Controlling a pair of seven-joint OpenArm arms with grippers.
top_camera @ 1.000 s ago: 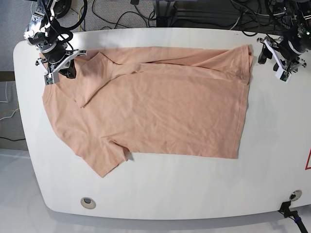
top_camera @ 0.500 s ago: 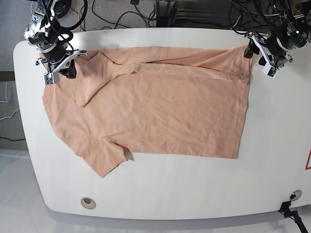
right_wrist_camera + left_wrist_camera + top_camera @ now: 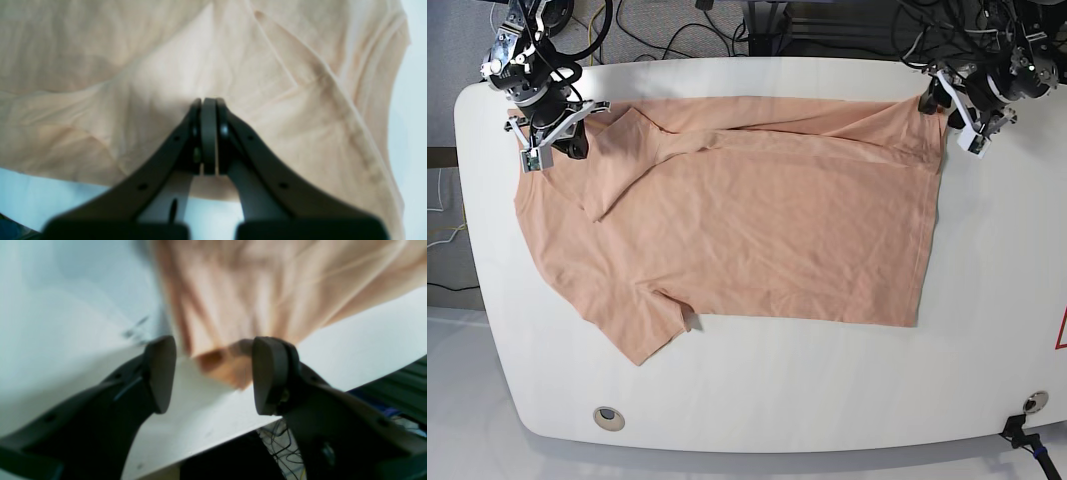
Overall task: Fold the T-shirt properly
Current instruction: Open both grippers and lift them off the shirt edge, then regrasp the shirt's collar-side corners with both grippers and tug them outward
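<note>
**2 Grippers Set at the Far Corners of the T-shirt**

The salmon-peach T-shirt (image 3: 747, 215) lay spread across the white table (image 3: 757, 400), its far edge doubled over along the table's far side and 1 sleeve pointing toward the near left. Each arm stood at a far corner, probably so the cloth could be lifted by 2 points and kept taut for the next fold.

The right gripper (image 3: 555, 140), at the far left by the folded-in sleeve, had its jaws pressed fully together. In the right wrist view the right gripper (image 3: 208, 133) sat over the fabric, but whether any cloth was pinched could not be told.

The left gripper (image 3: 952, 108), at the far right, tilted down toward the hem corner. In the left wrist view its jaws stood half open, the left gripper (image 3: 213, 373) straddling that corner without holding it.
</note>
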